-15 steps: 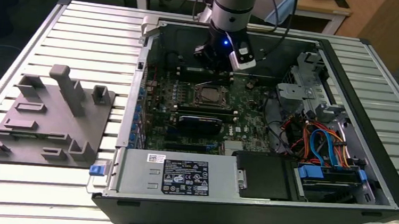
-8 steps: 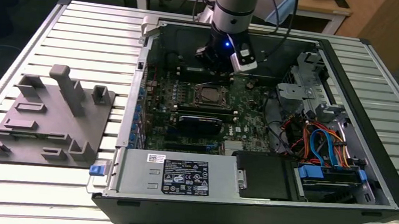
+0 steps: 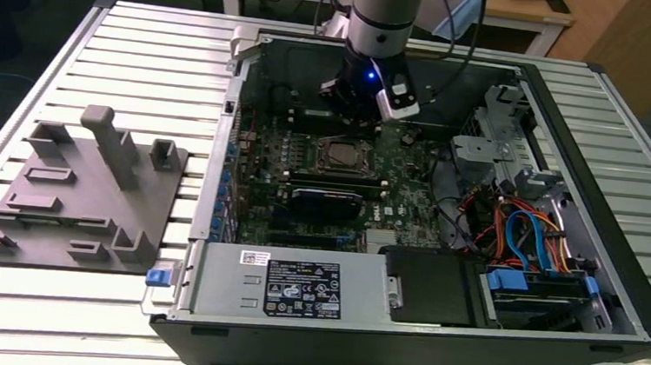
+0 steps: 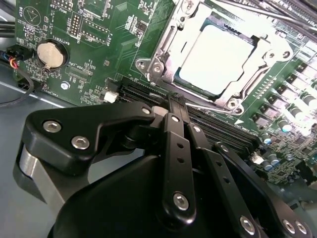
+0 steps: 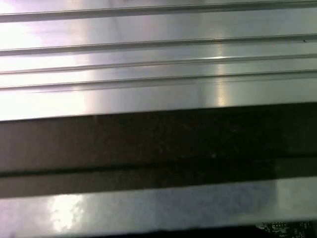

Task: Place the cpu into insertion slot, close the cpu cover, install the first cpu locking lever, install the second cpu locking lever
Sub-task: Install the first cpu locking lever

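Note:
The cpu (image 4: 218, 57), a silver-grey square chip, lies in the insertion slot (image 4: 224, 102) on the green motherboard (image 4: 54, 20). The cpu cover (image 4: 168, 49), a silvery frame, lies down around the chip's edges. I cannot make out the locking levers for certain. My gripper (image 4: 171, 103) hangs inside the open computer case, just behind the socket in the exterior view, apart from the cover. Its black fingers (image 4: 176, 148) are shut together with nothing between them. In the exterior view the gripper (image 3: 352, 115) sits behind the cpu (image 3: 340, 156).
Black memory slots (image 4: 218, 131) run between gripper and socket. A coin battery (image 4: 51, 53) sits on the board. A grey fixture block (image 3: 81, 189) stands on the exterior view's left. The power supply (image 3: 294, 285), drive cage (image 3: 492, 143) and coloured cables (image 3: 519, 237) crowd the case.

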Controlling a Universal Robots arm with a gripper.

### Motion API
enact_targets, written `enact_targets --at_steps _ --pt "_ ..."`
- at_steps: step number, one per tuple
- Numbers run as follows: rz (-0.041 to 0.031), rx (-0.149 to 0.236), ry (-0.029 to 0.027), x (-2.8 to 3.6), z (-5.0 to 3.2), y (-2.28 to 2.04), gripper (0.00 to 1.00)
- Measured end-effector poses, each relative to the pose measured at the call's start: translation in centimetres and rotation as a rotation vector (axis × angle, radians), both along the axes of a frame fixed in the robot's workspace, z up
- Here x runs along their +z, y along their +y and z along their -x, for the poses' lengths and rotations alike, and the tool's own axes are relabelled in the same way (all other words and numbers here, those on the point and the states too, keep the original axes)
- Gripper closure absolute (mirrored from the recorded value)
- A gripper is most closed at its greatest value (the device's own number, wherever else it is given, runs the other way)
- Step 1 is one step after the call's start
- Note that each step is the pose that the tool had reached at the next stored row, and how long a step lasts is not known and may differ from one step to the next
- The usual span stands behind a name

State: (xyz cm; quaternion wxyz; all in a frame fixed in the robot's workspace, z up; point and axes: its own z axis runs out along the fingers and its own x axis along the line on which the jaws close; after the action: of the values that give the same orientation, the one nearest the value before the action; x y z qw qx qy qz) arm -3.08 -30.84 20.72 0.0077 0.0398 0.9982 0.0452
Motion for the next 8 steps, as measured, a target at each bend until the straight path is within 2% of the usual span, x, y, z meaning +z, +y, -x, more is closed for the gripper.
enact_targets --at_steps 8 --pt "0.0 0.0 0.0 -0.55 -0.08 0.0 0.9"
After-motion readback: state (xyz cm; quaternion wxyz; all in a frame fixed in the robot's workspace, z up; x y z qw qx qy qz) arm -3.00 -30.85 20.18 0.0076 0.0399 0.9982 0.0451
